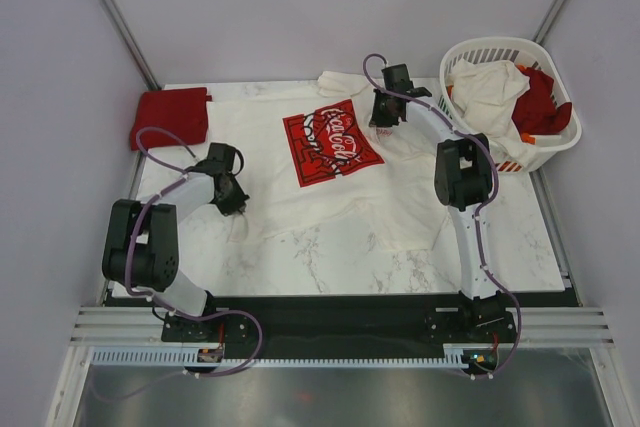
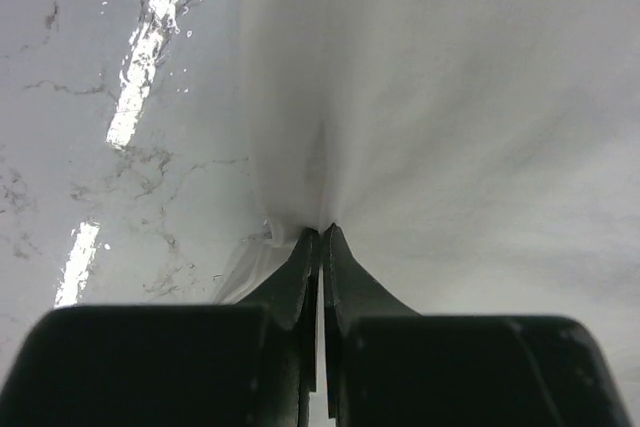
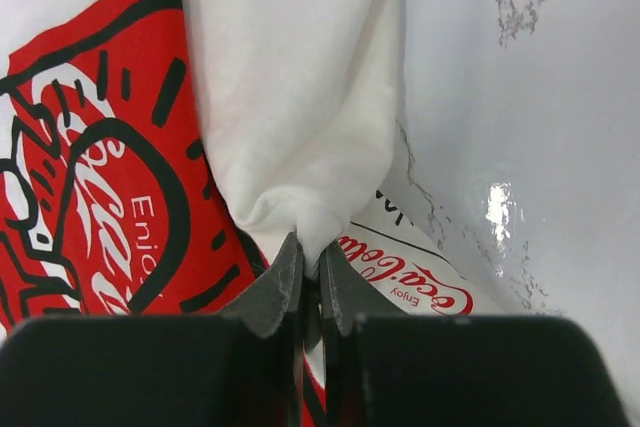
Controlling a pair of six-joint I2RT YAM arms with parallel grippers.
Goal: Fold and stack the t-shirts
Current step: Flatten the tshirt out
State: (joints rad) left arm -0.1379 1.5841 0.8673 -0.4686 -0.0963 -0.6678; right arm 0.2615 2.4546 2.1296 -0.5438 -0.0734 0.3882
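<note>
A cream-white t-shirt [image 1: 330,202] with a red graphic [image 1: 330,144] lies spread across the marble table [image 1: 330,267]. My left gripper [image 1: 233,203] is shut on its left edge; in the left wrist view the cloth [image 2: 450,97] puckers at the closed tips of the gripper [image 2: 321,230]. My right gripper [image 1: 384,124] is closing on a bunched fold of the same shirt beside the graphic; in the right wrist view that fold [image 3: 290,97] sits pinched in the gripper [image 3: 312,247], next to the print [image 3: 90,167]. A folded red t-shirt [image 1: 170,115] rests at the far left.
A white slatted laundry basket [image 1: 478,51] stands at the back right, holding a white shirt [image 1: 490,92] and a red one [image 1: 540,102]. Grey walls close in on both sides, and the arm bases stand along the near edge.
</note>
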